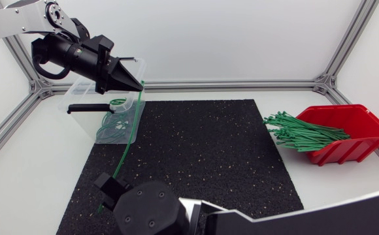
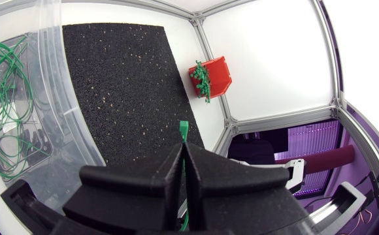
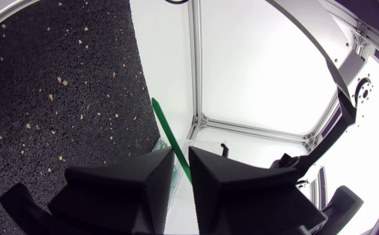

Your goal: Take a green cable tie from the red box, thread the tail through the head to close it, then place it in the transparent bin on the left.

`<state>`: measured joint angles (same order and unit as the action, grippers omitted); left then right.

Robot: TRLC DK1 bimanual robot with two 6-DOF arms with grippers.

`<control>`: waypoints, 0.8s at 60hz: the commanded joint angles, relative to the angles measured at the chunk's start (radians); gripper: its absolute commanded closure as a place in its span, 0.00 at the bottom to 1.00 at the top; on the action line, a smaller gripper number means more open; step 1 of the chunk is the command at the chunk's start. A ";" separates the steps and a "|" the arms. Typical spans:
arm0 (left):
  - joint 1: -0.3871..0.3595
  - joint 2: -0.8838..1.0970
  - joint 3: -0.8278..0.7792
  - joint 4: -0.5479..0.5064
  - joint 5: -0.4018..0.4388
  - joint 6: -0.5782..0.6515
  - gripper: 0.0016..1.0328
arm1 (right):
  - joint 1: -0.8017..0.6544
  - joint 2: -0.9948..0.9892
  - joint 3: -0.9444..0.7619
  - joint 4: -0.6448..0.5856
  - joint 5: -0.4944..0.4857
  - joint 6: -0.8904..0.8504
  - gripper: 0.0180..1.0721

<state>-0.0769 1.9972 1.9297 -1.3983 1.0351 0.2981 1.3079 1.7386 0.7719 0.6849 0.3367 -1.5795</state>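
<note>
Left gripper [image 1: 139,85] clamped tight on one end of the green cable tie [image 1: 127,140], over the clear bin [image 1: 78,124]. Right gripper [image 3: 180,151] narrowly parted; the tie's other end runs between its fingers.

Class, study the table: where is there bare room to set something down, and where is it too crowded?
Free: the middle of the black mat, between the green cable tie and the red box; also the white strip behind the mat. Crowded: the mat's left edge, with the transparent bin, left claw, tie and right claw.
</note>
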 commanded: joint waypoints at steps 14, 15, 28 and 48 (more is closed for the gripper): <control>0.014 0.022 -0.032 -0.024 0.002 0.055 0.97 | 0.001 -0.011 -0.028 0.019 -0.001 -0.040 0.79; 0.016 0.022 -0.035 -0.024 0.002 0.058 0.97 | 0.001 -0.013 -0.028 0.019 -0.001 -0.040 0.79; 0.028 0.018 -0.090 -0.062 0.016 0.164 0.97 | 0.004 -0.028 -0.028 0.019 -0.004 -0.043 0.79; 0.060 0.049 -0.078 -0.146 0.082 0.262 0.97 | 0.010 -0.031 -0.028 0.019 -0.007 -0.057 0.79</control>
<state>-0.0223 2.0060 1.8511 -1.5146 1.1000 0.5243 1.3083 1.7256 0.7681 0.6857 0.3336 -1.6024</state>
